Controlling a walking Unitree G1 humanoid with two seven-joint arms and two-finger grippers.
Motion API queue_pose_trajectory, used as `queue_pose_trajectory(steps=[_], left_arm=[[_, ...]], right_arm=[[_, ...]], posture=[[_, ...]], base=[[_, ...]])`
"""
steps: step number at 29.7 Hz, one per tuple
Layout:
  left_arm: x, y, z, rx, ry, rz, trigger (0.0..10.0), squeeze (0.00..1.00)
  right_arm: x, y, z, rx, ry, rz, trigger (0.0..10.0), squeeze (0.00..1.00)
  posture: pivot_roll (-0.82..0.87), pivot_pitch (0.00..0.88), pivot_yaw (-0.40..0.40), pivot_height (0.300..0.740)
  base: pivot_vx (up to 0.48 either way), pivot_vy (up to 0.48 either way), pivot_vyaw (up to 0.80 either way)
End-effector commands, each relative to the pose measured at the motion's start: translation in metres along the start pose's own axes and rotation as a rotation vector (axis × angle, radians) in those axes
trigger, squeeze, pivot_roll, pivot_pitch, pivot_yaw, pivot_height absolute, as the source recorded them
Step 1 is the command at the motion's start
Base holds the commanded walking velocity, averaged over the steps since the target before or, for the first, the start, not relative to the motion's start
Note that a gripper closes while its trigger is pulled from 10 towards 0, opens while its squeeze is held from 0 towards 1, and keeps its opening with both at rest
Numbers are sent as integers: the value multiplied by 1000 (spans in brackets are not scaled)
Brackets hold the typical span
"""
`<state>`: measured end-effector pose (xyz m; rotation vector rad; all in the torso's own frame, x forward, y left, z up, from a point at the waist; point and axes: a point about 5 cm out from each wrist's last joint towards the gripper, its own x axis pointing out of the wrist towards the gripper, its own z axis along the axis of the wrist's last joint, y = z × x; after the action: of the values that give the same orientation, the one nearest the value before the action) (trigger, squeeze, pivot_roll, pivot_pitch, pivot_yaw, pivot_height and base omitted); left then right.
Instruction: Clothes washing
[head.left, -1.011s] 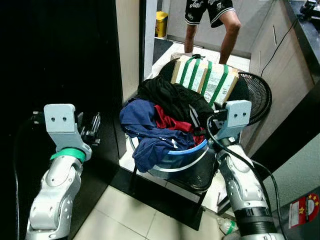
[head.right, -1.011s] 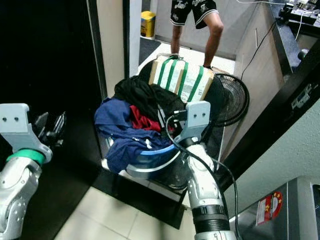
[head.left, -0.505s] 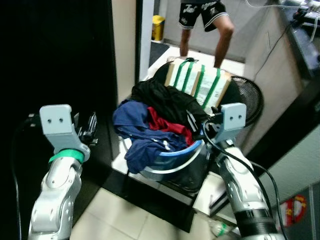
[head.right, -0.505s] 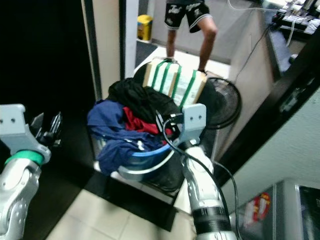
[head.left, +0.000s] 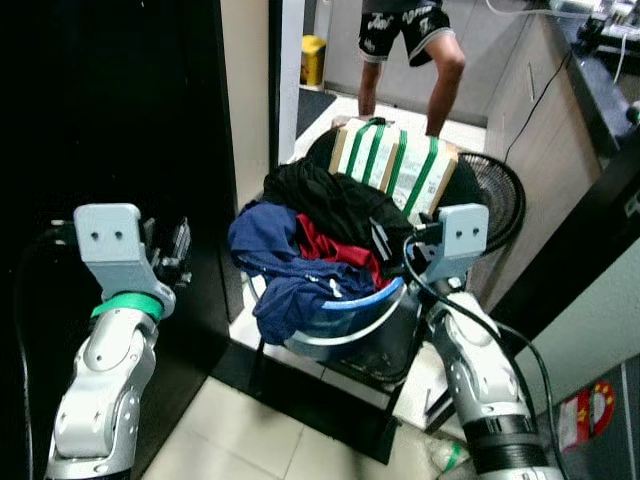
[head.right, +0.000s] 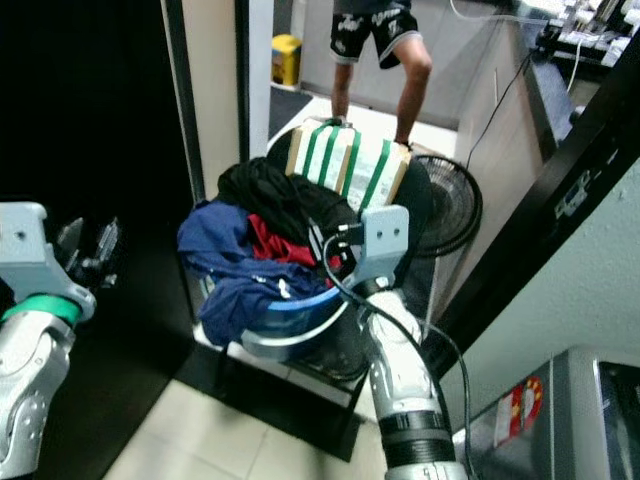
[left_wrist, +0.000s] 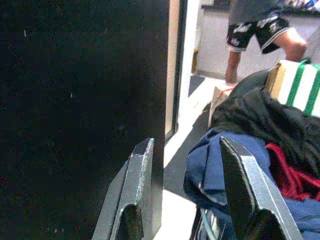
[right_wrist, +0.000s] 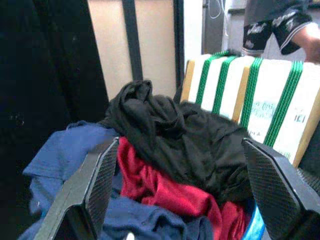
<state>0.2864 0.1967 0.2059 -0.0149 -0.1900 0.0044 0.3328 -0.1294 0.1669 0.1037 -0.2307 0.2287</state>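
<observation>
A basket with a blue rim (head.left: 352, 308) stands on a black stand, heaped with clothes: a black garment (head.left: 330, 195) on top, a navy one (head.left: 275, 240) hanging over the front, a red one (head.left: 335, 245) between them. My right gripper (head.left: 392, 245) is at the basket's right edge, open, its fingers (right_wrist: 95, 175) spread wide and pointing at the black garment (right_wrist: 175, 130) with nothing between them. My left gripper (head.left: 175, 252) hovers to the left of the basket against the dark panel, open and empty, its fingers (left_wrist: 140, 170) aimed past the navy garment (left_wrist: 220, 165).
A cardboard box with green straps (head.left: 395, 160) leans behind the clothes. A floor fan (head.left: 497, 195) stands to the right. A person's legs (head.left: 445, 70) are in the doorway beyond, near a yellow bin (head.left: 313, 58). A dark panel (head.left: 110, 100) fills the left; tiled floor (head.left: 250, 440) lies below.
The whole view has shifted a little as the camera moved. Both arms keep about the same pose beside the basket, and both grippers stay open.
</observation>
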Motion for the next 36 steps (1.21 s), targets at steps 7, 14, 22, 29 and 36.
queue_pose_trajectory(steps=[7, 14, 22, 29, 36], left_arm=[[-5, 1, -6, -31, 32, 15, 10000, 0], [-6, -3, -7, -25, 31, 8, 10000, 0], [-4, -4, -3, -33, 20, 0, 10000, 0], [-4, -3, 0, -45, 3, 9, 10000, 0], [-2, -6, 4, -43, -16, -7, 10000, 0]], right_arm=[[-2, -3, -1, -10, 0, -8, 10000, 0], [-2, -5, 0, -18, 4, -9, 10000, 0], [-1, -3, 1, -16, 5, -3, 10000, 0], [1, 1, 2, 5, -7, 12, 10000, 0], [2, 5, 3, 14, -12, 25, 10000, 0]], posture=[[181, 19, 17, 740], [172, 28, 0, 740], [171, 33, -13, 740], [175, 36, -17, 740], [177, 36, -17, 740]], base=[[0, 0, 0], [0, 0, 0], [0, 0, 0], [0, 0, 0], [0, 0, 0]])
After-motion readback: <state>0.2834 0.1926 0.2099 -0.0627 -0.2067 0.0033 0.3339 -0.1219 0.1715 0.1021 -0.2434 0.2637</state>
